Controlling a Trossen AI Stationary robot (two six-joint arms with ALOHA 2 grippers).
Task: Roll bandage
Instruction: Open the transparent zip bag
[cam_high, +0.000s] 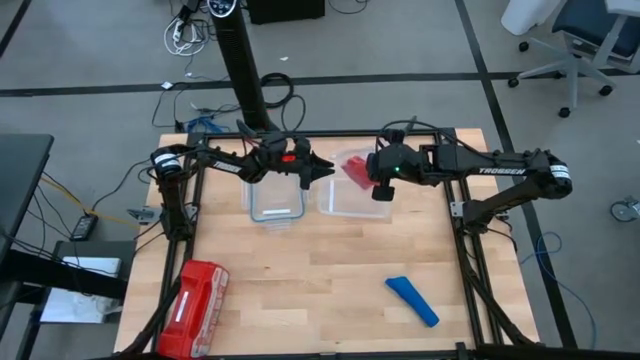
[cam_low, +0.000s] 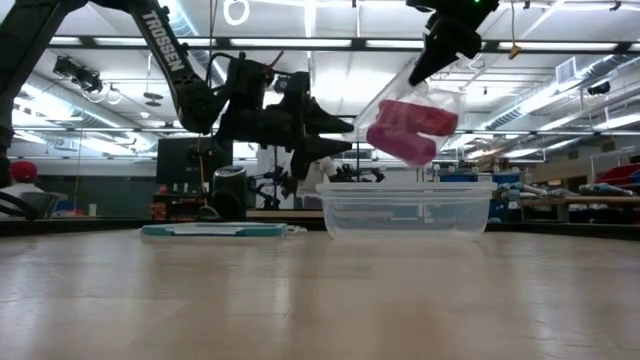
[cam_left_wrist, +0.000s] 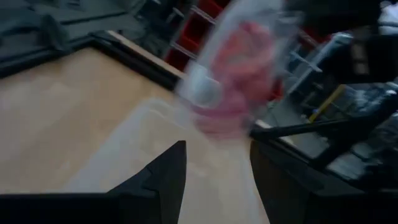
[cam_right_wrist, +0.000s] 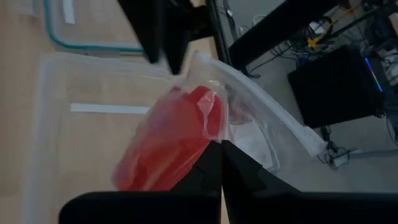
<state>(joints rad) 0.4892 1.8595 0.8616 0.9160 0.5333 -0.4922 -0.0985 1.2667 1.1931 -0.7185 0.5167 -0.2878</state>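
The blue bandage (cam_high: 412, 300) lies flat as a short strip on the table's near right, far from both grippers. My right gripper (cam_right_wrist: 221, 155) is shut on a clear plastic bag (cam_low: 410, 128) with red-pink rolls inside, above a clear tub (cam_low: 405, 210) at the far middle. My left gripper (cam_low: 345, 137) points level at the bag from the table's left. It is open, its fingertips close beside the bag's corner (cam_right_wrist: 194, 59). Whether they touch it I cannot tell. My right gripper pinches the clear bag's film (cam_right_wrist: 219, 135) between its two fingers, beside the red rolls and not far from the bag's thick zip edge (cam_right_wrist: 273, 109). The fingers slant down from the table's right. The bag hangs tilted below them, clear of the tub.
A shallow clear lid or tray with a teal rim (cam_high: 275, 203) lies left of the tub, under my left gripper. A red zip pouch (cam_high: 195, 295) lies at the near left corner. Bare wood spreads across the table's near middle. A black post (cam_high: 243, 70) stands behind the far edge.
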